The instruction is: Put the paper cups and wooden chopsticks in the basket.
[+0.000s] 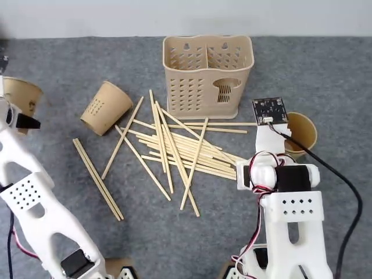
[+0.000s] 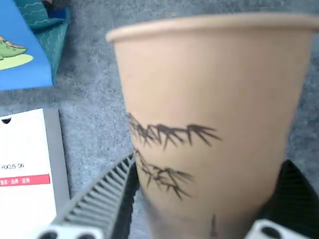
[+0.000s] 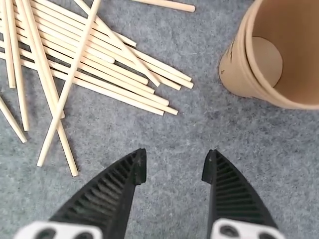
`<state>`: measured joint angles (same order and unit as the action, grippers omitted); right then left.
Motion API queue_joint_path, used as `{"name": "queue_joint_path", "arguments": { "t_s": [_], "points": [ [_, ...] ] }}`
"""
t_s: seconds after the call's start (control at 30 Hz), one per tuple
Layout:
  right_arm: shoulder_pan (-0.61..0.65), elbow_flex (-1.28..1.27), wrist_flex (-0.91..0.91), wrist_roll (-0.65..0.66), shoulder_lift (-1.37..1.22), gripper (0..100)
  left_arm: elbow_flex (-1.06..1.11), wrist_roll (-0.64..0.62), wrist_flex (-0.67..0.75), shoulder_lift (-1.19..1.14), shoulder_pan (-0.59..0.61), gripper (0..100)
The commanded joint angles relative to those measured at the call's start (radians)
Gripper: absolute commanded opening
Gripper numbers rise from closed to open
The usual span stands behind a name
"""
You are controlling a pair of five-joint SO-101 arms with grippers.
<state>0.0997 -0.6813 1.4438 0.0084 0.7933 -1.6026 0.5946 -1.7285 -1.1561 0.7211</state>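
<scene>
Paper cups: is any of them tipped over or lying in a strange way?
Yes: one cup lies on its side left of the basket, beside the scattered chopsticks. The cup right of the basket stands upright, and the left gripper holds a third cup.

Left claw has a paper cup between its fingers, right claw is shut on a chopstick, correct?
No: the right claw is open and empty, as the right wrist view shows. The left claw does have a paper cup between its fingers.
</scene>
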Motion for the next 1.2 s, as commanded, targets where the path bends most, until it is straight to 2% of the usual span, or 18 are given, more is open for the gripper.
{"name": "queue_joint_path", "arguments": {
  "t_s": [0.0, 0.57, 0.7, 0.93, 1.17],
  "points": [
    [-0.001, 0.057, 0.059, -0.002, 0.031, 20.2, -0.068, -0.044, -0.025, 0.08, -0.017, 39],
    [-0.002, 0.087, 0.102, 0.003, 0.042, 20.1, -0.068, -0.256, -0.029, 0.373, -0.021, 39],
    [-0.001, 0.087, 0.139, 0.051, 0.156, 20.1, -0.068, -0.324, -0.029, 0.443, -0.028, 39],
    [-0.001, 0.08, 0.163, 0.055, 0.41, 20.1, -0.068, -0.439, -0.029, 0.589, -0.051, 39],
    [-0.001, 0.078, 0.176, 0.055, 0.458, 20.1, -0.068, -0.603, -0.029, 0.738, -0.089, 39]
  ]
}}
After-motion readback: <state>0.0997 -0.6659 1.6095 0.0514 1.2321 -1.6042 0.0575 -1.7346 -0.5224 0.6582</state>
